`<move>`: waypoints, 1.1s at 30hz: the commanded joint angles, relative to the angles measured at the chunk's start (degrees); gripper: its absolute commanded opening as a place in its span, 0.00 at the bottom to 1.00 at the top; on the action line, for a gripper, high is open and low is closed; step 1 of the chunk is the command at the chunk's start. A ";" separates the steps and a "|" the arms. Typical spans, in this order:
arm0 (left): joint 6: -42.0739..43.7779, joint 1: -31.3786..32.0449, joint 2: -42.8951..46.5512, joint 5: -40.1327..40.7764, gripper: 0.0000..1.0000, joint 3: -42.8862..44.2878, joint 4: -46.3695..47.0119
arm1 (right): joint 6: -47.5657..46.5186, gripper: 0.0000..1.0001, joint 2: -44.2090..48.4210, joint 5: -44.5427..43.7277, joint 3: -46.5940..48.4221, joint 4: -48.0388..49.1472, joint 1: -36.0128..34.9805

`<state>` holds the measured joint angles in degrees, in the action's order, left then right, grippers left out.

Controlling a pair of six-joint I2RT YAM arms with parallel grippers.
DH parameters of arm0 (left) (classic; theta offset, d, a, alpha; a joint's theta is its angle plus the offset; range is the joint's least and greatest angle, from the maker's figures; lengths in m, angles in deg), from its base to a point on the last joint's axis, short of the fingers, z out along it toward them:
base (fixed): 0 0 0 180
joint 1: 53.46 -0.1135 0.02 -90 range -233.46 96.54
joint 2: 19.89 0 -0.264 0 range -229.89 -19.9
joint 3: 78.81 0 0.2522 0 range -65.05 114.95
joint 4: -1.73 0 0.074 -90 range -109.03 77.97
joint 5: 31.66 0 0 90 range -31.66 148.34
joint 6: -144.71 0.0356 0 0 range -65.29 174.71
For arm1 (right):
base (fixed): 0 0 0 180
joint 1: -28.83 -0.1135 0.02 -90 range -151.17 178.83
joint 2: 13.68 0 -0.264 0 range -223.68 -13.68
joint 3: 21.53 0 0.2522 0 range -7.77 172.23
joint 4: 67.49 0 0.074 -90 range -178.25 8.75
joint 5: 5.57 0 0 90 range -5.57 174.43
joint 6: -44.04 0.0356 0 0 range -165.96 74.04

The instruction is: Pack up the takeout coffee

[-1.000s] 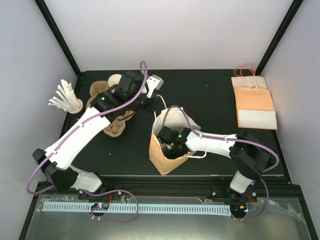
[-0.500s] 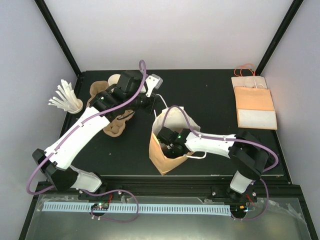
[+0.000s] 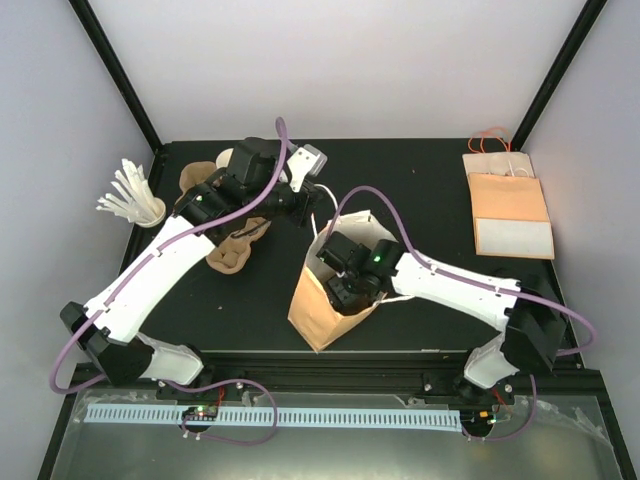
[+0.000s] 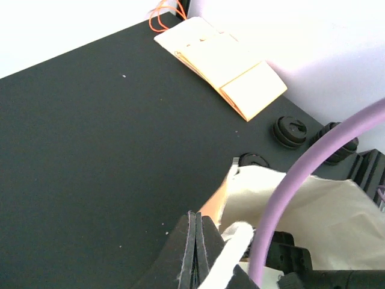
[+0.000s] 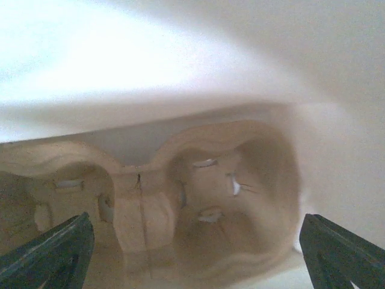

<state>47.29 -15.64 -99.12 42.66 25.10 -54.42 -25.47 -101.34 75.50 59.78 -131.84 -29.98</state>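
Top external: black tabletop (image 3: pixel 420 200), white walls (image 3: pixel 350 60), left claw (image 4: pixel 195 235) tight, right claw (image 5: pixel 195 253) wide inside brown bag (image 3: pixel 315 310).

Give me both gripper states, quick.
Left gripper: shut, pinching the white handle of the brown bag.
Right gripper: open inside the bag, holding nothing, above the cardboard cup carrier.

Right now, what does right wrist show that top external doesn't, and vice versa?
Right wrist only: inside the bag, a pulp carrier whose wells look empty, framed by the open right end effector. Top external only: the left arm, stirrer cup, flat bags and a second carrier. Both: the bag, with the right end effector reaching into it.
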 commanded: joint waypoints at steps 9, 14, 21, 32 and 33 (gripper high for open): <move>2.88 -0.45 3.25 -2.50 0.02 -2.80 2.11 | -0.60 0.95 9.04 -4.56 11.91 -8.04 -0.07; 5.59 -0.45 5.47 -1.90 0.02 -4.32 4.85 | -1.80 0.93 13.03 -4.99 17.12 -10.54 0.05; 15.71 -0.40 12.67 -2.60 0.01 -6.85 13.61 | -1.74 0.87 20.35 -5.92 19.21 -10.30 0.10; 25.65 -0.10 19.04 -17.35 0.02 -21.64 20.96 | 0.40 0.80 32.61 -0.63 -1.71 2.43 0.10; 25.17 0.16 19.75 -18.37 0.02 -24.40 22.01 | 1.12 0.80 32.80 0.04 -3.93 3.29 0.06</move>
<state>69.98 -15.64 -80.47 33.39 8.84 -35.74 -26.30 -67.81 72.20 63.58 -133.74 -29.91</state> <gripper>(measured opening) 0.018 0.803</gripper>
